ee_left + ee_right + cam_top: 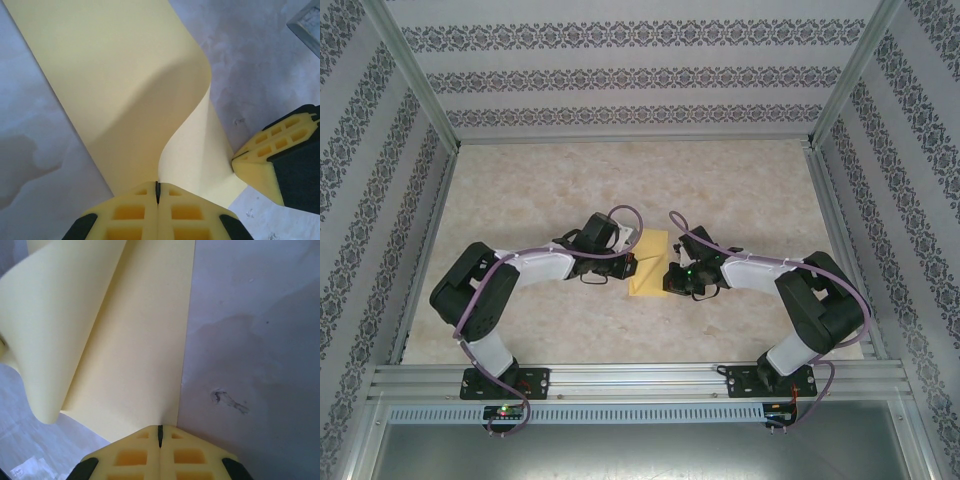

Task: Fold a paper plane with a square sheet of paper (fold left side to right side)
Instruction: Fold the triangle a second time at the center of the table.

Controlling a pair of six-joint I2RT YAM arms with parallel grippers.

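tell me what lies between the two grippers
The square sheet of paper, partly curled up, lies between the left gripper and the right gripper in the top view.

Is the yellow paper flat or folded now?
Half folded: one side of the square sheet of paper is lifted and curls over the rest; no pressed crease yet.

We see the square sheet of paper (650, 262) as plain yellow and unmarked, creamier in the wrist views. The worktop (720, 190) is beige with cloudy marbling, and the right wrist view shows a small dark smudge (227, 401) near 3 o'clock. The walls (620, 75) at 9, 12 and 3 o'clock are white with bands of grey floral ornament. The left arm (535, 265) and right arm (765, 268) are black and white, trailing purple cables (463, 320). The left hand (157, 186) and right hand (160, 429) have yellow fingers on black. The frame rail (640, 385) at 6 o'clock is silver.
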